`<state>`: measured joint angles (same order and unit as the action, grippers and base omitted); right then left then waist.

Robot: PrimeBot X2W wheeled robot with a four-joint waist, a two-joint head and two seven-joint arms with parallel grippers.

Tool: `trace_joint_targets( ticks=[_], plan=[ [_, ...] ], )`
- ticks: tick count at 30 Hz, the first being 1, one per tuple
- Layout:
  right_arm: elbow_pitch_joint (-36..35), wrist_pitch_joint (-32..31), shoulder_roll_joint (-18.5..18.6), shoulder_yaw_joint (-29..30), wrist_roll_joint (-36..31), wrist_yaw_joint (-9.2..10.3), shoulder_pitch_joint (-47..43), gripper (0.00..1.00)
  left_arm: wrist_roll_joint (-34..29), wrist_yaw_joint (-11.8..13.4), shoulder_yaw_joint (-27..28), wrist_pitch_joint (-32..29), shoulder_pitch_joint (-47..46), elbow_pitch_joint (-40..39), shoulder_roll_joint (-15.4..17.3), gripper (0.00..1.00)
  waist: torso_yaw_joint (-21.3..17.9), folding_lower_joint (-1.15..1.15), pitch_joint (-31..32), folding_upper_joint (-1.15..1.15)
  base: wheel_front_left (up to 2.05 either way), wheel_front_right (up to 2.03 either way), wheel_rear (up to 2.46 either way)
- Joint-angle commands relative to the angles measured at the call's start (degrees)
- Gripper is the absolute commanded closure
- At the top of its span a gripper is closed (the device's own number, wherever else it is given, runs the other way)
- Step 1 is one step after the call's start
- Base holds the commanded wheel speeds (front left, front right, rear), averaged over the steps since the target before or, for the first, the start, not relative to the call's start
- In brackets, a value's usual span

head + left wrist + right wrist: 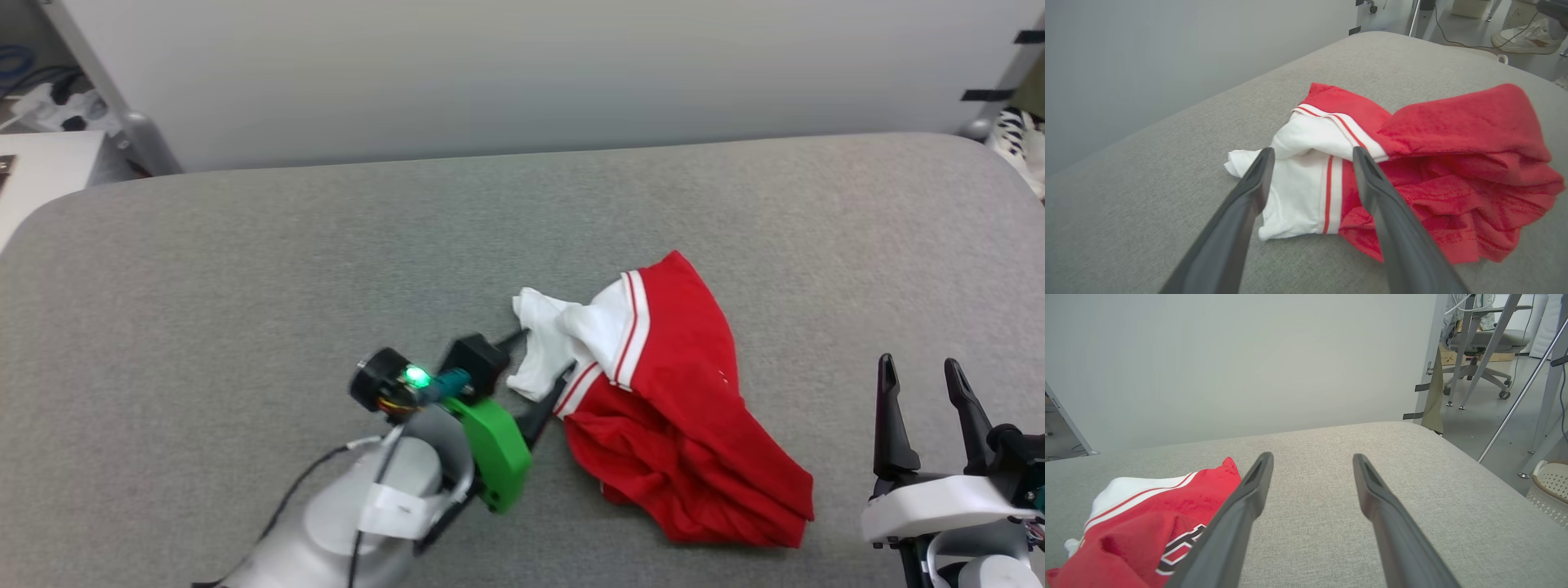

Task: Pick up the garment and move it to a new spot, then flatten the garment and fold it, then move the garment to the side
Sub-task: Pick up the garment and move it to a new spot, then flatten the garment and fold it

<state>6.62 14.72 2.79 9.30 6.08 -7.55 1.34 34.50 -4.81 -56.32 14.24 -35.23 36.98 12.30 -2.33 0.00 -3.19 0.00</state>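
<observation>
L hand [543,355] spread astride garment [678,392] sleeve edge, R hand [920,363] spread well apart; grey surface [245,286] all round.

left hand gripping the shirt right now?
No, the left hand is open, fingers spread wide, the shirt lying loose between them.

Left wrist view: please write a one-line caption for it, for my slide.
The open left gripper straddles the white sleeve of the crumpled red garment on a grey fabric surface.

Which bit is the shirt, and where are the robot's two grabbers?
garment [694,367], head view: its red body.
left end effector [545,353], head view: midway between its fingertips.
right end effector [919,362], head view: midway between its fingertips.
</observation>
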Motion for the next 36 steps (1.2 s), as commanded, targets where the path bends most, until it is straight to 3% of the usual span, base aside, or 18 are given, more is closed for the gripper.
trace_joint_targets(
  ticks=[1, 6, 9, 12, 22, 31, 34, 36],
  plan=[
    [-0.11, 0.28, 0.09, 0.02, -0.37, 0.06, -0.45, 0.0, 0.79, 1.03, 1.61, 0.57, 0.74, -1.21, 1.49, 0.0, 2.9, 0.0, 1.77, 0.0, 0.0, 0.0, 0.0],
    [-0.26, 0.28, 0.09, -0.5, -0.46, 0.06, -0.81, 0.0, 2.55, 5.55, 10.55, 0.72, 4.81, -8.54, 5.4, 0.0, 4.56, 0.0, 2.12, 0.0, 0.0, 0.0, 0.0],
    [-0.35, 0.28, 0.09, -1.02, -0.37, 0.06, -1.16, 0.0, 2.14, 8.06, 19.05, 0.74, 11.74, -15.77, 6.26, 0.0, 5.15, 0.0, 2.14, 0.0, 0.0, 0.0, 0.0],
    [-0.4, 0.28, 0.09, -1.4, -0.35, 0.06, -1.43, 0.0, 0.83, 8.66, 25.77, 0.74, 17.33, -20.28, 5.75, 0.0, 5.4, 0.0, 2.2, 0.0, 0.0, 0.0, 0.0],
    [-0.54, 0.28, 0.09, -2.22, -0.84, 0.06, -2.04, 0.0, -7.95, 3.83, 38.86, 0.75, 29.08, -26.93, -0.7, 0.0, 5.53, 0.0, 2.38, 0.0, 0.0, 0.0, 0.0],
    [-0.78, 0.09, 0.09, -4.7, -3.41, 0.06, -2.0, 0.0, -13.97, -0.48, 43.55, 0.75, 30.26, -26.09, -5.16, 0.0, 5.81, 0.0, 2.35, 0.0, 0.0, 0.0, 0.0],
    [-1.98, -5.11, 0.29, -8.34, -4.55, 0.06, -0.82, 0.0, -14.98, -1.21, 44.69, 0.75, 29.99, -25.79, -6.26, 0.0, 6.32, 0.0, 2.08, 0.0, 0.0, 0.0, 0.0],
    [-3.36, -10.94, 2.3, -11.97, -4.7, 0.06, 0.59, 0.0, -15.54, -1.59, 45.08, 0.75, 29.76, -25.64, -6.87, 0.0, 6.71, 0.0, 1.68, 0.0, 0.0, 0.0, 0.0]
  ],
)
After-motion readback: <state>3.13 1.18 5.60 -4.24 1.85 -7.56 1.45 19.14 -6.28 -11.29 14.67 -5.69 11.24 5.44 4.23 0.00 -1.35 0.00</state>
